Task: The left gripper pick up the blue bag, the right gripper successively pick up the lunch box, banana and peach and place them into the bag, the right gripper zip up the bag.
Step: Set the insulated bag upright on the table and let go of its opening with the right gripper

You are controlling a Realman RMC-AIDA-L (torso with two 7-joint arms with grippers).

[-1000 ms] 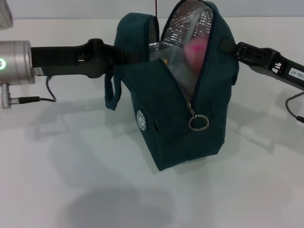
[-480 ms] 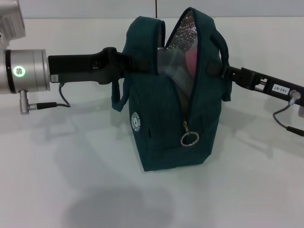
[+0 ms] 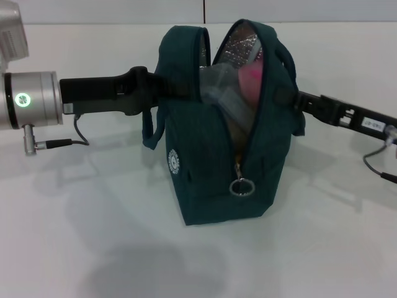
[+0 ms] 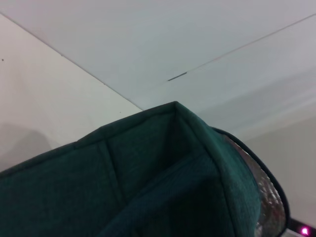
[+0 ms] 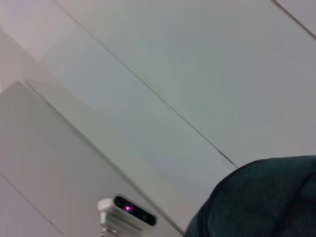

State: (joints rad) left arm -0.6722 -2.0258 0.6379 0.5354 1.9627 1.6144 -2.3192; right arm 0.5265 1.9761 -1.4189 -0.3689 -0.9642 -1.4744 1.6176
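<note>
The blue bag (image 3: 211,167) hangs upright just above the white table, its top gaping and showing silver lining. Through the gap I see the pink peach (image 3: 251,73) and part of the clear lunch box (image 3: 220,87). The banana is hidden. The zipper ring (image 3: 242,187) dangles low on the front seam. My left gripper (image 3: 170,87) comes in from the left and is shut on the bag's upper left edge, whose teal fabric (image 4: 148,187) fills the left wrist view. My right gripper (image 3: 286,98) meets the bag's upper right side by a handle, with bag fabric (image 5: 266,197) showing in its wrist view.
The white table (image 3: 93,205) spreads around and under the bag, with the bag's shadow (image 3: 142,267) in front. A cable (image 3: 56,144) loops off the left arm and another cable (image 3: 378,167) off the right arm. The left arm's wrist camera (image 5: 126,211) shows in the right wrist view.
The bag has swung from tilted to upright and shifted slightly left, and its opening has narrowed. The zipper ring moved left and down. Both arms shifted with the bag.
</note>
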